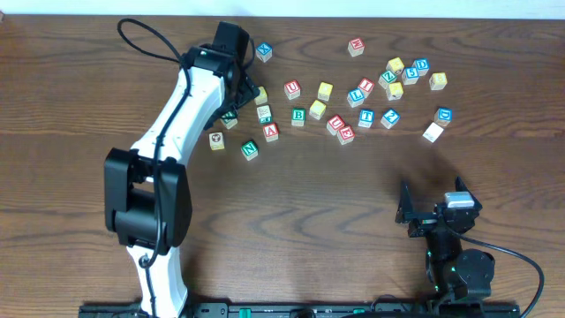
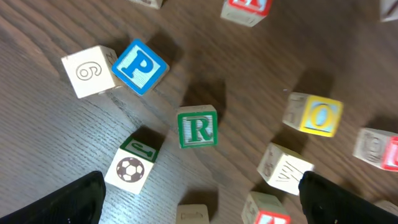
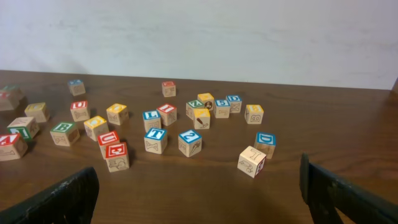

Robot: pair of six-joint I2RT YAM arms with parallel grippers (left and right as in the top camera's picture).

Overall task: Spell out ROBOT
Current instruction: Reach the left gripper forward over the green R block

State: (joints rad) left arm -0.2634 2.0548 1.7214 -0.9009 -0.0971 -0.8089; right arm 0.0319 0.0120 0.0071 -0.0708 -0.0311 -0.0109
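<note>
Left claw (image 2: 199,190) is spread wide w/ nothing in it, hanging right over the R block (image 2: 197,127) at the left end of the pile. Right claw (image 1: 415,212) is also wide and empty, parked on the robot's side of the table (image 1: 335,203), well apart from the blocks.

Rest of the word is scattered. There's an O block (image 2: 320,116) off to one side of the R, the B block (image 1: 298,115) is mid-pile, and the T block (image 1: 365,117) is further right. Nothing's lined up yet, so imo this is pick no. 1.

What could go wrong: the R isn't alone. A soccer-ball block (image 2: 130,167) sits just beside its corner, and another block is near it at the bottom edge of the left wrist view. If the fingers drop w/o clearing those, they'd prob land on a neighbour or shove it into the R.

The R looks nearly square to the fingers. If that changes, a squeeze might spin it or catch the corners, and then it slips on the lift.
</note>
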